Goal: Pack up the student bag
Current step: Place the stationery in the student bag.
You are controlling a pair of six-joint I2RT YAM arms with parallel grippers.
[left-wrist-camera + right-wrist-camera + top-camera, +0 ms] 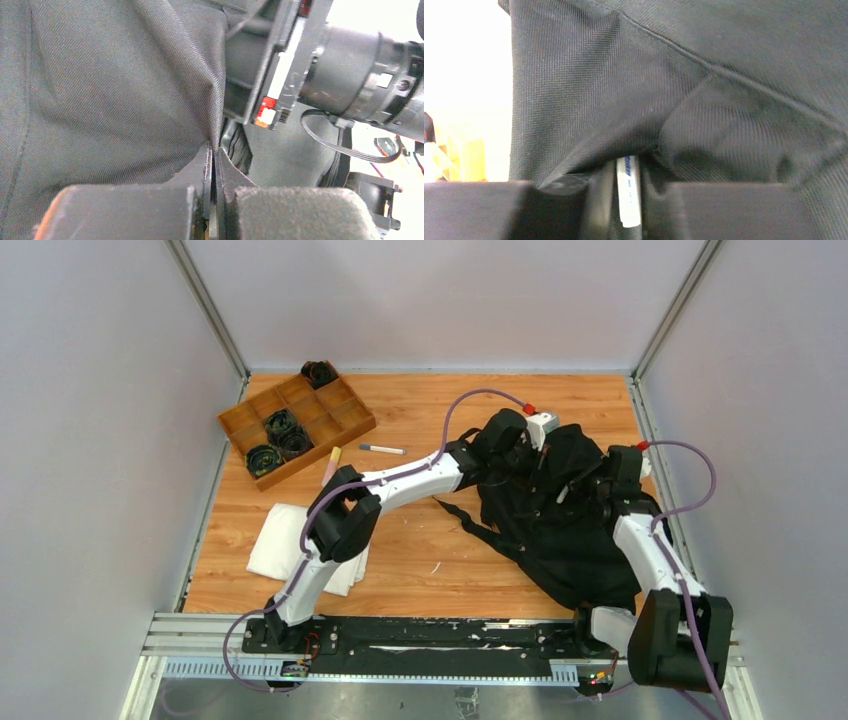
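My main worry is the white pen (629,195). It points into a dark gap under a flap of the student bag (560,540), and if that gap is only a crease and not the real opening, letting go would leave the pen caught outside or rolling onto the table (430,570). The second worry is the fold of fabric (212,115) that my left tool (214,156) holds up. It is pinched only along its edge, so a tug from the other arm could pull it free and the mouth would drop shut over the pen. The two wrists also work very close together above the bag, and a careless move could knock one against the other. The bag lies slumped on the right side of the table, just ahead of the right arm's base, with straps trailing toward the middle. The left tool is pressed together on that ridge of black fabric, with nothing else between its fingers. The right tool (628,175) stands only narrowly apart, and the pen lies between its fingers with its far end under the flap. I cannot tell whether they squeeze it or merely flank it.
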